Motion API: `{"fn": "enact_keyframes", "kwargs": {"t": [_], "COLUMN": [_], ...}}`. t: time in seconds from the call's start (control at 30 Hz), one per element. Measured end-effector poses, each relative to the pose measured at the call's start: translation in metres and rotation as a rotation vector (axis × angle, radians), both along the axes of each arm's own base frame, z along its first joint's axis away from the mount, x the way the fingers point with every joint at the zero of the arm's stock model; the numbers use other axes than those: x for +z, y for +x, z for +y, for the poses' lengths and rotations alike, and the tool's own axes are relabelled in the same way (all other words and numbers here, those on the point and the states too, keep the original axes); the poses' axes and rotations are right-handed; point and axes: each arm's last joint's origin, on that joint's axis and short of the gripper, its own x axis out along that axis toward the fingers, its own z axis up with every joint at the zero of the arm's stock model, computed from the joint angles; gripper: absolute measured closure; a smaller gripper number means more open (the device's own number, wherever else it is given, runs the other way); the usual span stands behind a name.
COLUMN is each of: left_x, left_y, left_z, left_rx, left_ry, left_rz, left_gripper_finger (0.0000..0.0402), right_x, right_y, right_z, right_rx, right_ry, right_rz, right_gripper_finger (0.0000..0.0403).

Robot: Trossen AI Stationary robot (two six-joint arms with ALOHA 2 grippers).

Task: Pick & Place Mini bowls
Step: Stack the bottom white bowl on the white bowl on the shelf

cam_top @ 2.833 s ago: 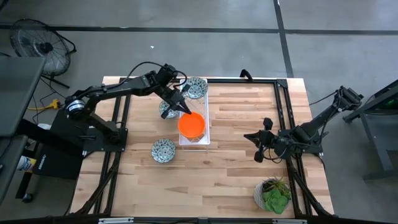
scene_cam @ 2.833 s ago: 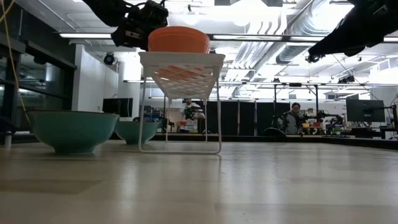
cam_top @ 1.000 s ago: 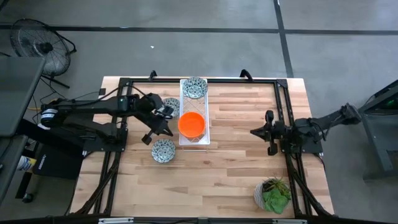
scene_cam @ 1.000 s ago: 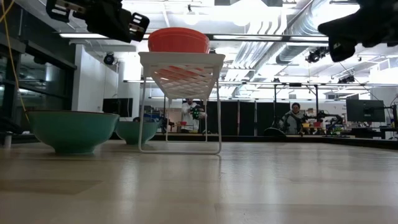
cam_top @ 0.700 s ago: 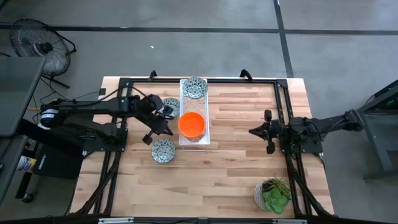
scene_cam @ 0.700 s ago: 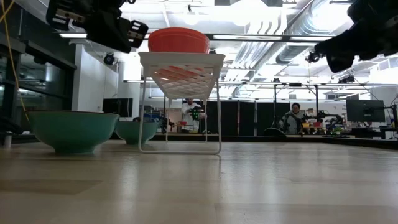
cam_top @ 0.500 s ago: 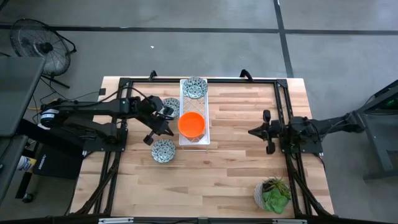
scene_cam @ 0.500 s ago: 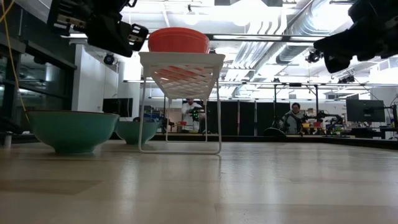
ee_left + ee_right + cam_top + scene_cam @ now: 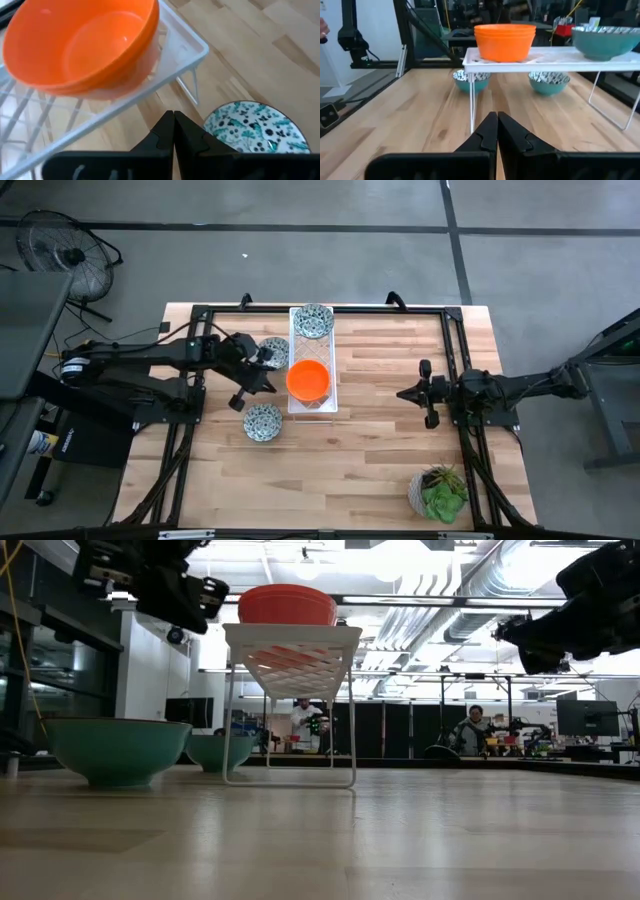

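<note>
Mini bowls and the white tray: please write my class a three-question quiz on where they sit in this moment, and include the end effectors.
1. True or false: the orange bowls stand on the white tray.
2. Multiple choice: the patterned bowl at the tray's end away from the orange bowls sits A) on the tray, B) on the table, C) in an end effector.
3. Short answer: are the left end effector and the right end effector open or shut?

Key: 1 true. 2 A. 3 both shut, and both hold nothing.
</note>
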Motion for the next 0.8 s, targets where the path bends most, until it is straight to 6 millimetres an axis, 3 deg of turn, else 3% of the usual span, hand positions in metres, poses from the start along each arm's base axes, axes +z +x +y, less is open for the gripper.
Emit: {"fn": "enact_keyframes", "kwargs": {"t": [0.1,0.47,0.8], "left_x": [0.002,-0.014,-0.019], "left_y": [-0.005,-0.027,-0.029], "left_z": [0.001,0.001,0.001], "left_rx": [0.059,0.375,0.552], "left_ry": [0.009,-0.116,-0.244], "left_rz": [0.012,0.319,0.404], "left_gripper_finger": [0.0402,0.0401,0.0401], "right_x": [-0.002,-0.006,-0.006], "right_y": [0.0,-0.001,-0.001], "right_z": [0.0,-0.001,-0.003], "right_rx": [-0.004,-0.031,-0.095], "right_ry": [0.01,0.013,0.006], "right_rz": [0.025,0.066,0.061], "right_gripper_finger": [0.0403,0.0402,0.0402]}}
